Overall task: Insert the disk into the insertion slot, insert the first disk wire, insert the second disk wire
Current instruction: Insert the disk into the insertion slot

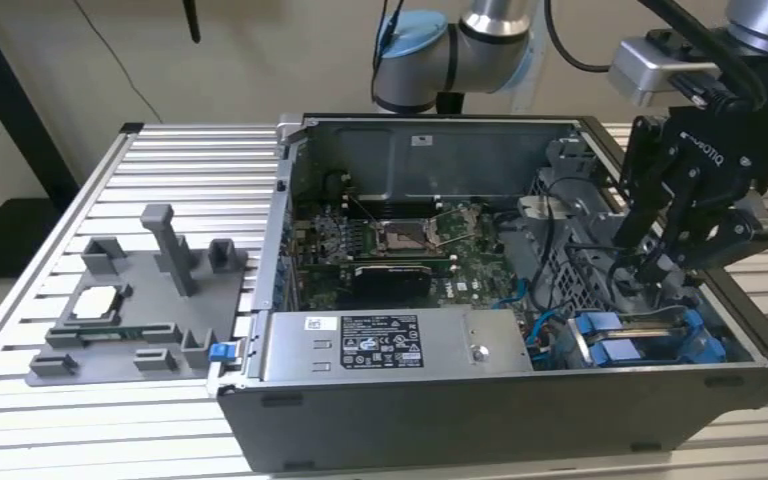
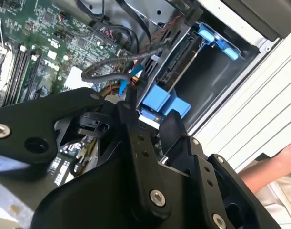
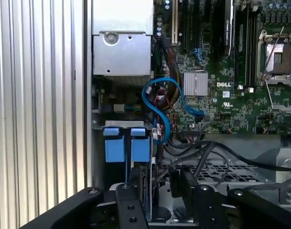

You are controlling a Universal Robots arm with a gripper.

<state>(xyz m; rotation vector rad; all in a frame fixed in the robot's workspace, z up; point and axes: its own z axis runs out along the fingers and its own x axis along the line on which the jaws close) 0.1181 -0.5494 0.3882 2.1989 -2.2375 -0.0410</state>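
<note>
Although the open computer case takes up most of the slatted table, the work sits in its corner toward the exterior view's right. 1 silver power-supply box lies along the case's near wall. 1 gripper reaches down into that corner. In both wrist views its 2 black fingers stand apart with a clear gap between them. I judge nothing clamped, though a thin edge rises in that gap in the first wrist view. 1 disk sits inside the insertion slot, its dark connector end facing out between the 2 blue tabs of its carrier. 1 blue cable loops loose over the motherboard, just beside the tabs. Whether its end is plugged into the disk I cannot tell.

By my judgement the disk is stiff, dense for its size and sensitive to knocks. The blue carrier frame is the place to take hold, not the label or the board. The wires look limp, so the hard plug at the end is the part to grip.
</note>
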